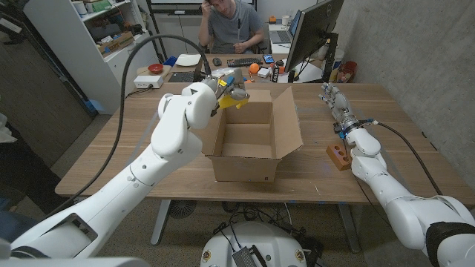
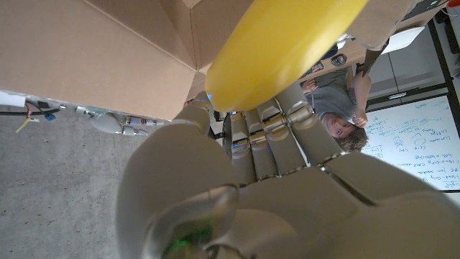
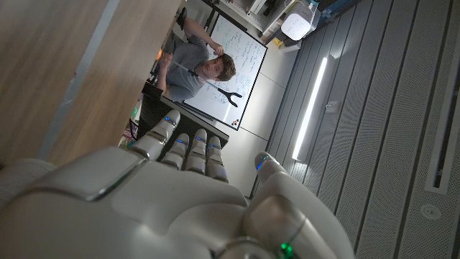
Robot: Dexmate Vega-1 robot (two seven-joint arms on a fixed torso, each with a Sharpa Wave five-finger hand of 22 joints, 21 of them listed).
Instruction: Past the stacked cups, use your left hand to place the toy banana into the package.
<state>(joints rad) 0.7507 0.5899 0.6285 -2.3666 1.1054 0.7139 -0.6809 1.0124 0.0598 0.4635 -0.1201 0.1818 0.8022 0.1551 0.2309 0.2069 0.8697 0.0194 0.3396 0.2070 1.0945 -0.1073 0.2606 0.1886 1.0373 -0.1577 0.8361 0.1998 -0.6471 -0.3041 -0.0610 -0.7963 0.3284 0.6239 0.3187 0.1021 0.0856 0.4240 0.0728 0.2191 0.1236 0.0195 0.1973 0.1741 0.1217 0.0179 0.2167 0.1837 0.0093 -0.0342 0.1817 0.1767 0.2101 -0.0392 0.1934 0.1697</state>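
Observation:
My left hand [image 1: 231,90] grips the yellow toy banana [image 1: 231,101] just above the far left flap of the open cardboard box [image 1: 252,152]. In the left wrist view the banana [image 2: 280,47] lies across my fingers [image 2: 277,137], with the box's cardboard walls [image 2: 93,50] close behind it. The box interior looks empty. My right hand [image 1: 335,99] stands at the table's right side, fingers straight and apart, holding nothing; in the right wrist view my right hand [image 3: 172,194] shows from its palm side.
A small wooden block with round holes [image 1: 338,156] lies right of the box, by my right forearm. A person [image 1: 234,26] sits behind the table at a desk with a keyboard [image 1: 243,63] and a monitor [image 1: 312,33].

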